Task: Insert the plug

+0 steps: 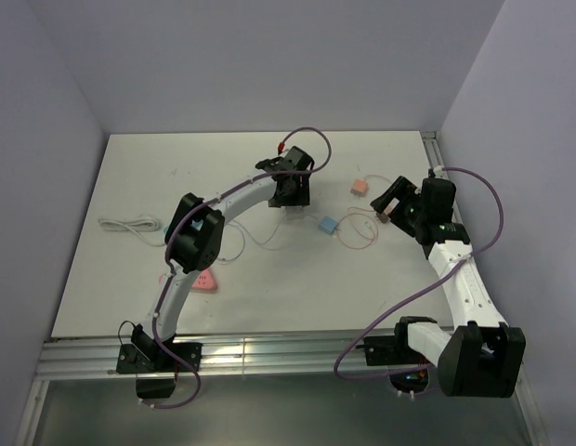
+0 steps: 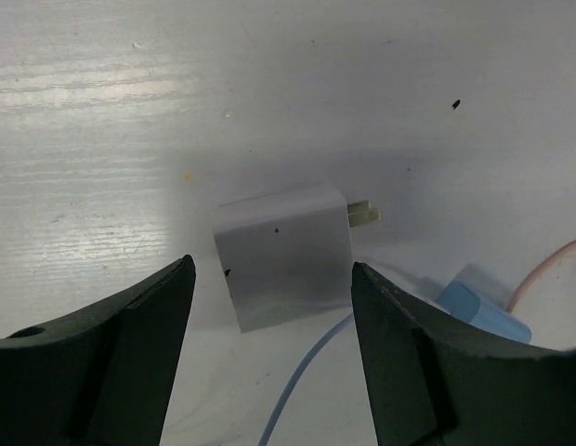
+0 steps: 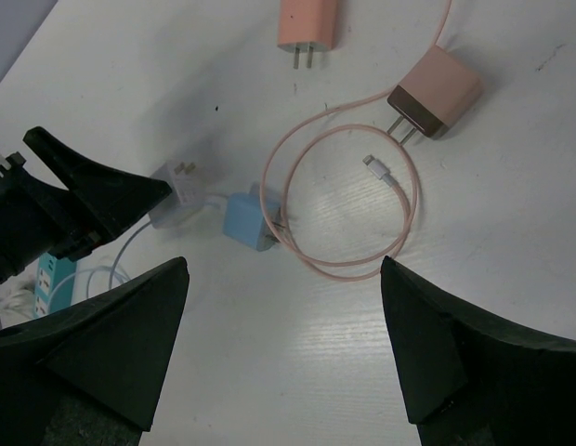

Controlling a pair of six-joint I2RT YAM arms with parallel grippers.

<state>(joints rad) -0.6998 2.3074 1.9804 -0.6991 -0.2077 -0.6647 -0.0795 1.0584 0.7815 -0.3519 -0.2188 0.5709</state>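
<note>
A white charger plug (image 2: 283, 255) lies on the table with its prongs (image 2: 364, 214) pointing right. My left gripper (image 2: 272, 269) is open just above it, one finger on each side, not touching. The plug also shows in the right wrist view (image 3: 175, 190), under the left gripper (image 3: 93, 186). A blue charger (image 3: 249, 220) lies beside it, to its right in the top view (image 1: 327, 224). My right gripper (image 3: 284, 265) is open and empty above the bare table, near a pink cable loop (image 3: 348, 269). Part of a white and teal power strip (image 3: 48, 274) shows at the left edge.
A pink charger (image 3: 309, 20) and a dusty pink charger (image 3: 437, 93) lie at the far right of the table. A coiled white cable (image 1: 130, 225) lies at the left. A flat pink object (image 1: 202, 282) lies by the left arm.
</note>
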